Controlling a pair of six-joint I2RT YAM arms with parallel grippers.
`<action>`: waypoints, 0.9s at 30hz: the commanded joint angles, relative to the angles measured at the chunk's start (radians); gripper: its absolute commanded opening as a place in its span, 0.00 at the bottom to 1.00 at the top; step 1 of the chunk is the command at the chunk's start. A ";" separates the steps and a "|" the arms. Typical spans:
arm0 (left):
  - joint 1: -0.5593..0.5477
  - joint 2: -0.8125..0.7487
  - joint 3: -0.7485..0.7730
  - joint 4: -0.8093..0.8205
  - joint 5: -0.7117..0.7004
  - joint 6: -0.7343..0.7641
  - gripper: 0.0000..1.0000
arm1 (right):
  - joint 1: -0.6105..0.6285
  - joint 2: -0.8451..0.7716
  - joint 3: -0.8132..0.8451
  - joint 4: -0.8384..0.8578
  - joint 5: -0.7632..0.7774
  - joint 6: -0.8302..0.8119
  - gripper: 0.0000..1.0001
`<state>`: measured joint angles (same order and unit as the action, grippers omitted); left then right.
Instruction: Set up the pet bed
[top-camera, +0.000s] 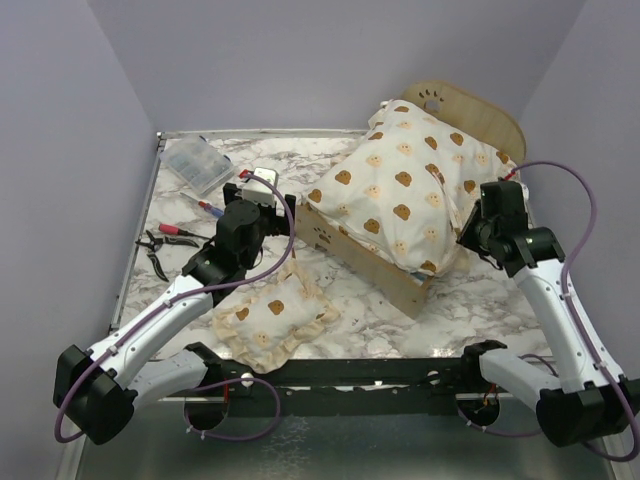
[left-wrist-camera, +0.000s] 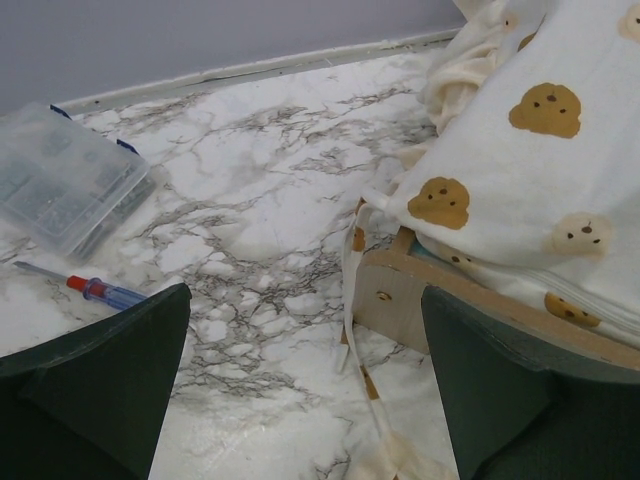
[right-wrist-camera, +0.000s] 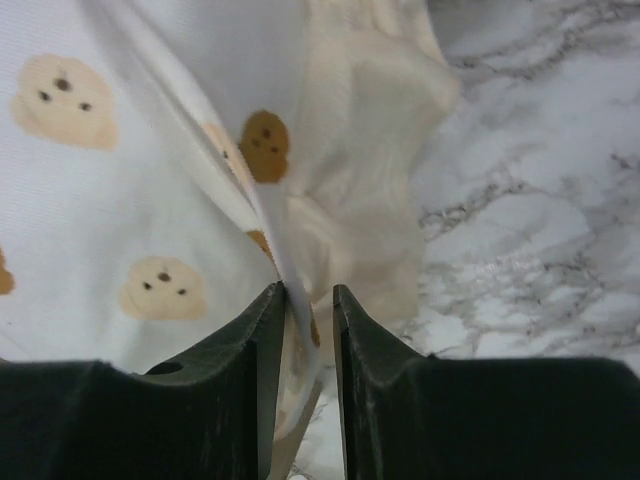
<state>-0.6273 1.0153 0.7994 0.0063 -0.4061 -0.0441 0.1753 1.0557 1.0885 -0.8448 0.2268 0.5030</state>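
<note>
The pet bed is a light plywood frame at the right centre, with its rounded paw-print headboard at the far end. The large bear-print cushion lies tilted on it and hides the base. My right gripper is at the cushion's right edge. In the right wrist view its jaws are nearly together with the cushion's ruffle between them. My left gripper is open and empty above the table, just left of the bed's near wooden corner. The small pillow lies on the table in front.
A clear plastic box sits at the far left, with a red-handled screwdriver and pliers near it. The box and screwdriver also show in the left wrist view. Walls close in the table on three sides.
</note>
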 joint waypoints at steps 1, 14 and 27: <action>0.010 -0.006 -0.011 0.017 -0.020 0.014 0.99 | -0.002 -0.102 -0.076 -0.179 0.151 0.216 0.30; 0.015 0.018 -0.010 0.007 -0.049 0.007 0.99 | -0.003 -0.241 -0.145 -0.443 0.132 0.628 0.39; 0.017 0.053 -0.004 -0.005 -0.062 -0.006 0.99 | -0.002 -0.393 -0.141 -0.362 -0.065 0.315 0.63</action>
<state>-0.6163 1.0588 0.7994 0.0059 -0.4397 -0.0429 0.1753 0.6910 0.8955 -1.2797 0.2539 1.0290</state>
